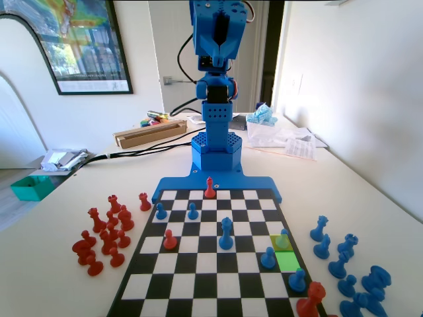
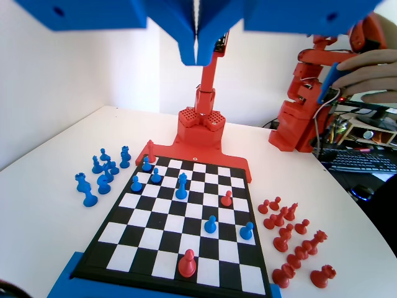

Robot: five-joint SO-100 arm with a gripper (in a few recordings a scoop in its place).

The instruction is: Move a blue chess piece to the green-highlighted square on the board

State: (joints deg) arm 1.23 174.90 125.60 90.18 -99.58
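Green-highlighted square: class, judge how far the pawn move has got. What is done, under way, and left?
Done: nothing yet; the green-highlighted square is empty. In hand: nothing; the gripper hangs high above the board, fingers together and holding nothing. Left: grasp the blue chess piece, probably the one on the yellow-tinted square next to green, and set it on green.

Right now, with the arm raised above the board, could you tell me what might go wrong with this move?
The hand looks shut; descending like that could topple the blue chess piece. The green-highlighted square has a neighbouring pawn beside it and a second pawn just nearer the fixed camera, so a wide approach may knock them.
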